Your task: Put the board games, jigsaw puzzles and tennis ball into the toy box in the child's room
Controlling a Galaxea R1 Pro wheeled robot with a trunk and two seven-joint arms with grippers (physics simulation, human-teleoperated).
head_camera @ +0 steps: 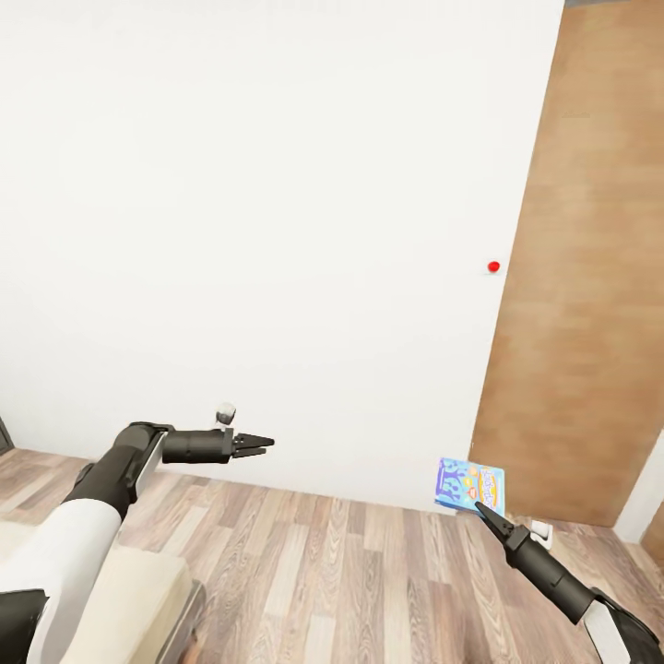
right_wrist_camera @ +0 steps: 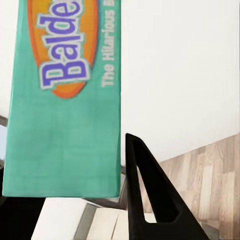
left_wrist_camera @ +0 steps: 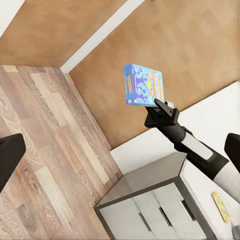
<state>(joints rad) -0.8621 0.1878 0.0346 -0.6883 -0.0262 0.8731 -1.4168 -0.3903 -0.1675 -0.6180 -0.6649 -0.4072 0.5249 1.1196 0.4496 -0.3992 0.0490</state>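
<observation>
1. Reaching forward at the left of the head view, the left gripper [head_camera: 261, 447] is stretched out over the wood-plank floor [head_camera: 350, 572] in front of the white wall [head_camera: 277, 231]. Its two dark fingers are wide apart, and nothing is between them.
2. Below the left arm, in the lower left corner of the head view, a beige padded surface [head_camera: 138, 590] with a grey edge is visible; I cannot tell for sure what it is.
3. On the wall, near the wooden door [head_camera: 581, 277], there is a small red dot [head_camera: 493, 266].
4. At the right of the head view, the right gripper [head_camera: 483, 510] points up and holds the small blue board game [head_camera: 469, 486] by its lower edge. The box is in the air, upright, in front of the wall and the door, well above the floor.
5. The left wrist view shows the same box [left_wrist_camera: 143, 85] pinched at the tips of the right gripper [left_wrist_camera: 159, 104], with a grey cabinet [left_wrist_camera: 150, 200] below.
6. In the right wrist view, the box [right_wrist_camera: 65, 100] shows a teal side with printed letters, and one dark finger [right_wrist_camera: 145, 195] stands just beside it, so the jaws are closed on the box.
</observation>
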